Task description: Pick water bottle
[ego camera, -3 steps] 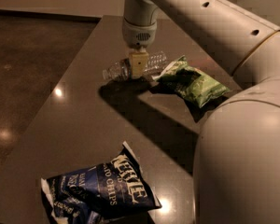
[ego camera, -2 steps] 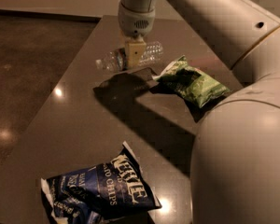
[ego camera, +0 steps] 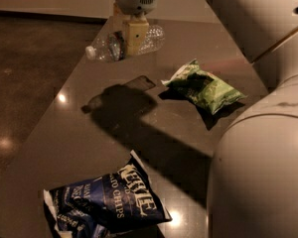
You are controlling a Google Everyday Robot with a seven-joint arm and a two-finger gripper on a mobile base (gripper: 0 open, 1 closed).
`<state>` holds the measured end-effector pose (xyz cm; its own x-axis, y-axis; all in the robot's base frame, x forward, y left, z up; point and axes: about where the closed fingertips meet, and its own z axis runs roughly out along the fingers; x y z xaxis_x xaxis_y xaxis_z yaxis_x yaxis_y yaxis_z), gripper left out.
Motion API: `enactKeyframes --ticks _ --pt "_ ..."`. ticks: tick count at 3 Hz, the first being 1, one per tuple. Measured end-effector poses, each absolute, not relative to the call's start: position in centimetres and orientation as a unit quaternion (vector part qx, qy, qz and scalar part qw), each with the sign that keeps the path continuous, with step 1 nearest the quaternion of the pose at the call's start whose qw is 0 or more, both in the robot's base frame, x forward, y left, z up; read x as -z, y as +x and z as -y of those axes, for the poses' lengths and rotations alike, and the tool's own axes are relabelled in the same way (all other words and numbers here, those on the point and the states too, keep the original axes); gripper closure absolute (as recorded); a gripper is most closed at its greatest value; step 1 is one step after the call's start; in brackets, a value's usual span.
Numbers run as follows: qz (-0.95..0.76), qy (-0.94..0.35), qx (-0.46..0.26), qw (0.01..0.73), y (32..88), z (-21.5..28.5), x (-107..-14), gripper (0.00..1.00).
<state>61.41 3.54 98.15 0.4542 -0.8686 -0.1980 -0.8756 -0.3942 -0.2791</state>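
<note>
The water bottle [ego camera: 109,45] is a small clear ribbed bottle with a white cap at its left end. It hangs sideways in the air above the far part of the grey table [ego camera: 89,148]. My gripper [ego camera: 130,36] is at the top centre of the camera view, pointing down and shut on the bottle's middle. Its tan fingers [ego camera: 135,35] cover the label band. The bottle's shadow lies on the table below.
A green chip bag [ego camera: 204,87] lies to the right of the shadow. A dark blue Kettle chip bag [ego camera: 107,202] lies near the front. My white arm [ego camera: 260,133] fills the right side. The table's left edge drops to a dark floor [ego camera: 25,78].
My gripper has risen with the water bottle held in it, lifting it off the table. The bags have not moved.
</note>
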Motion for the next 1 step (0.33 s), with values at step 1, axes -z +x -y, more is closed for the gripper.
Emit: enactKeyframes --ticks 1 --pt "-0.521 -0.833 -0.006 0.187 62.03 -4.13 -98.28 1.0"
